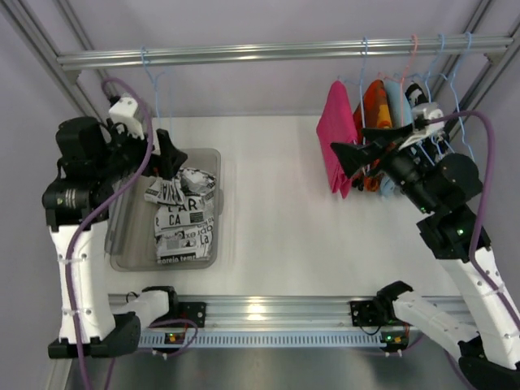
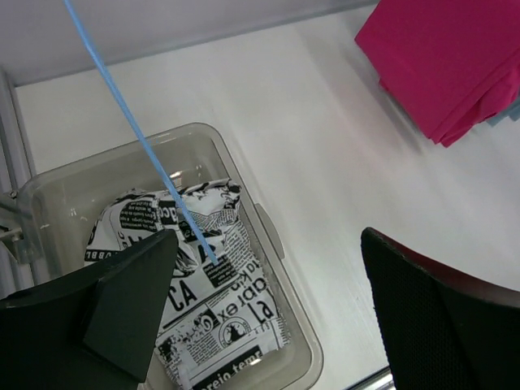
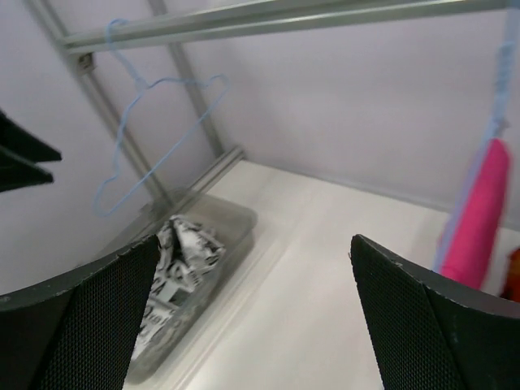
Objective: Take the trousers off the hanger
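The left gripper [image 1: 166,153] hangs over the far end of a translucent grey plastic bin [image 1: 210,162] with its two black fingers [image 2: 122,309] spread wide. There is nothing between them and they touch nothing. The right gripper [image 1: 351,154] is likewise spread wide and bare, held in the air just beside a bright pink cloth garment [image 1: 335,146] that hangs at the right.

The small white cloth trousers [image 1: 183,215], printed with black newspaper lettering, lie crumpled inside the bin, off the thin light-blue wire hanger [image 1: 154,81]. The hanger hangs by its hook from a silver metal rail [image 1: 268,53] across the back. The bin stands on a plain white table [image 1: 276,219]. Pale lilac walls and aluminium struts close the space, and more hangers with garments crowd the rail's right end.

The left wrist view shows one blue wire of the hanger crossing in front of the trousers — whether it touches them cannot be told. Only the right wrist view shows the hanger's hook and bent outline together, bare of cloth.
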